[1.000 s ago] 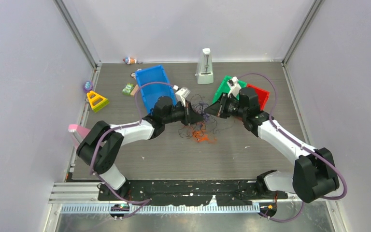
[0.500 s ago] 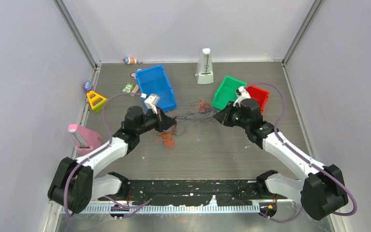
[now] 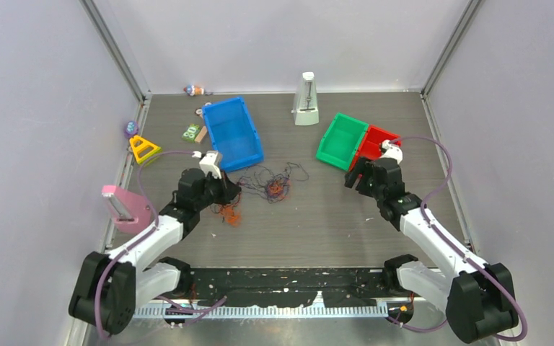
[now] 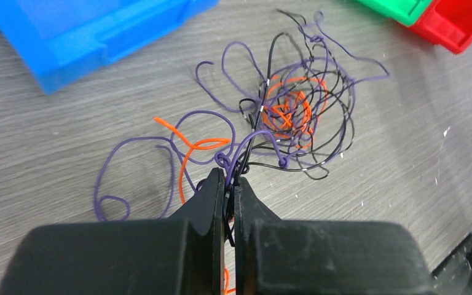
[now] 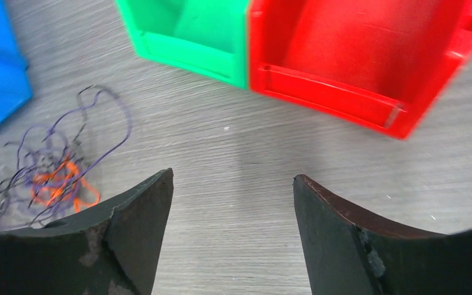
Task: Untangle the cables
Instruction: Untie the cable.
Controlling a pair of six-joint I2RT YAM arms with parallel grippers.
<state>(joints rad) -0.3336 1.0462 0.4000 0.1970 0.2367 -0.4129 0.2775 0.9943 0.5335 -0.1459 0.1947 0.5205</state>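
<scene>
jaws on left gripper pinched shut on purple and black strands of the cables. rest of the clump lies loose on the table, just near of the blue bin. right gripper jaws spread wide, empty, hovering by the green bin and red bin, well right of the cables.

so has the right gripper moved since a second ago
Yes, the right gripper moved right, from left of the green bin to below it.
</scene>
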